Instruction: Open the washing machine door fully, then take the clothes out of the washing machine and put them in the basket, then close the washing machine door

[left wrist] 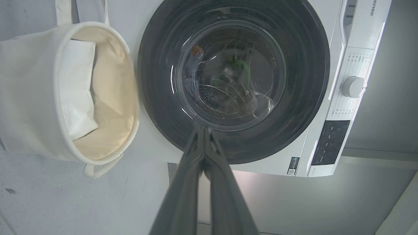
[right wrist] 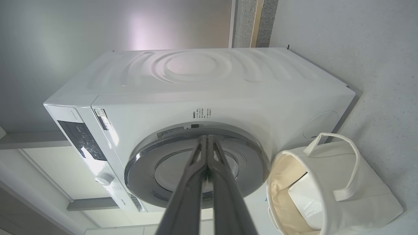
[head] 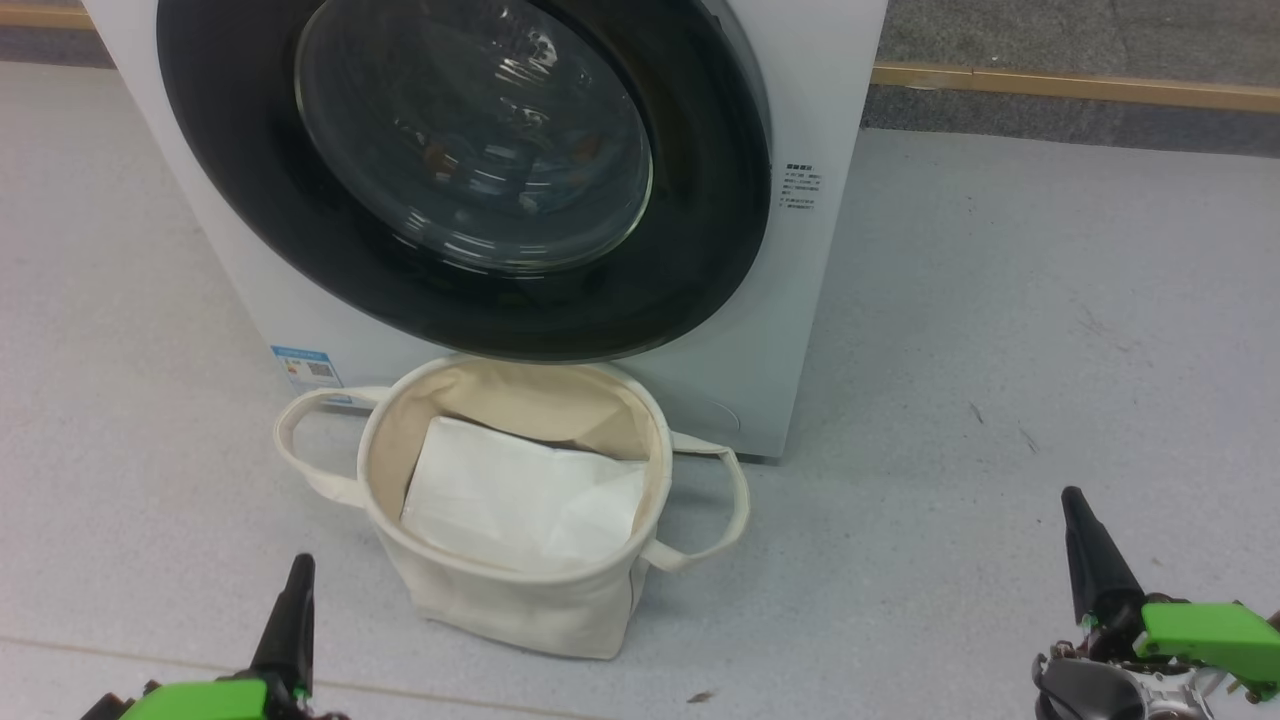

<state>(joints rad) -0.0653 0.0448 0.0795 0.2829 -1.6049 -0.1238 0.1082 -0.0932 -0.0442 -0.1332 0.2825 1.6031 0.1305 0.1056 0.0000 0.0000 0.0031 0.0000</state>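
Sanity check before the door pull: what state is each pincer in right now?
left pincer: closed, fingers pressed together, holding nothing.
right pincer: closed, fingers pressed together, holding nothing.

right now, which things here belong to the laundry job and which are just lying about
job: washing machine, its shut door, basket

lying about: folded white sheet in the basket, dark scrap on the floor

Low at seven o'clock in the head view, the left gripper (head: 298, 585) points toward twelve, fingers (left wrist: 186, 182) pressed together. At four o'clock, the right gripper (head: 1082, 530) is likewise closed, tilting toward eleven.
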